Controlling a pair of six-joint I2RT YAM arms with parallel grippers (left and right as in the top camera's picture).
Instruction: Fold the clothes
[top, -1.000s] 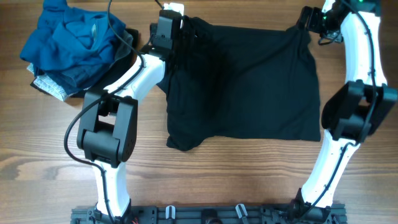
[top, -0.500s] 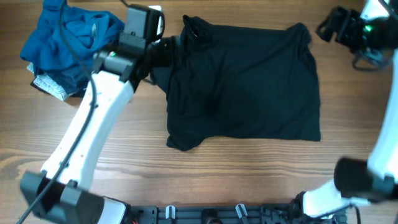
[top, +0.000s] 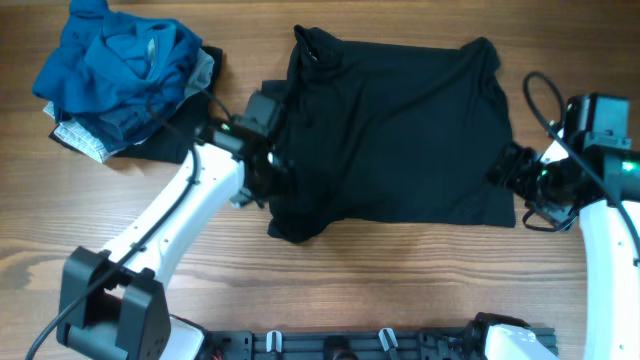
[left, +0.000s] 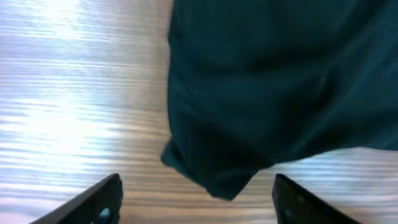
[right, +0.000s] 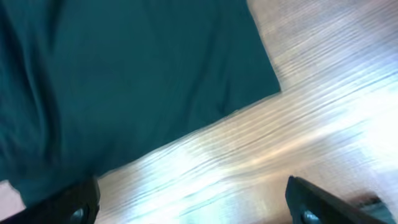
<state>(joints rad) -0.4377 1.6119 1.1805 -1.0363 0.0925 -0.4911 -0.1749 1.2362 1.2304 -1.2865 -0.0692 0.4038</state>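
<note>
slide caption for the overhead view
Open left gripper and right gripper flank a spread black soft-fabric shirt, crumpled blue garments beside.

Overhead, the room light is bright and even, falling from above. The arms throw only faint, soft shadows on the wooden table. The black shirt swallows the light, so its folds barely show. Both wrist views are soft and smeared. Ahead and left of the left claw the wood glares almost white. A similar sheen runs ahead and right of the right claw. In both wrist views the shirt takes a dark teal cast, and the fingertips sit dark and unfocused.
</note>
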